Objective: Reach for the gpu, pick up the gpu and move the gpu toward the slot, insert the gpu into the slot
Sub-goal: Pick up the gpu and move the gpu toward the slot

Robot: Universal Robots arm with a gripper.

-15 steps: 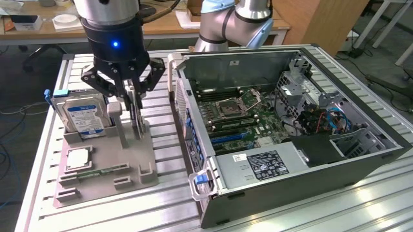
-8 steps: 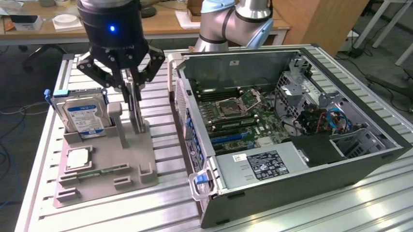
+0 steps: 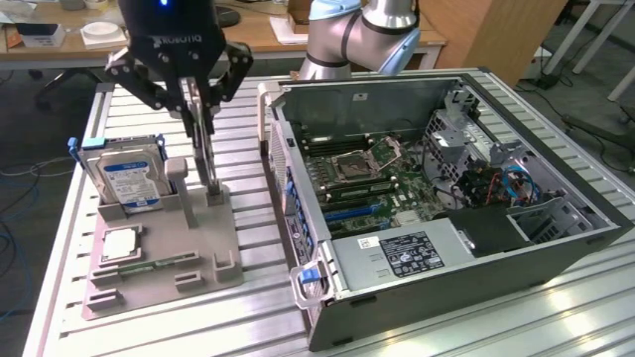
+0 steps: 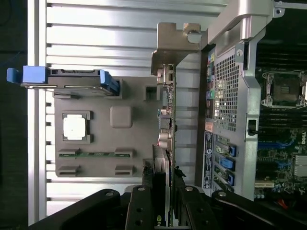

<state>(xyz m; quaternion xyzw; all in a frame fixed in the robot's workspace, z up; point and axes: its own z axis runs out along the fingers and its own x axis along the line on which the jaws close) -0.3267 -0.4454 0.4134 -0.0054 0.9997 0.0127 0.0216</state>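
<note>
The pick-up step is in hand: the gripper (image 3: 198, 103) has its 2 fingers clamped on the upright gpu (image 3: 207, 152), whose lower edge meets the gray fixture (image 3: 198, 256), to the exterior view's left of the open case (image 3: 555, 245). As I judge it, the next move calls for a straight lift, clearing the holder without snagging.

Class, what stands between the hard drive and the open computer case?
The gpu, upright and edge-on, gripped by the claw, stands between the hard drive and the computer case, over the grey holder. The exterior view shows this.
</note>
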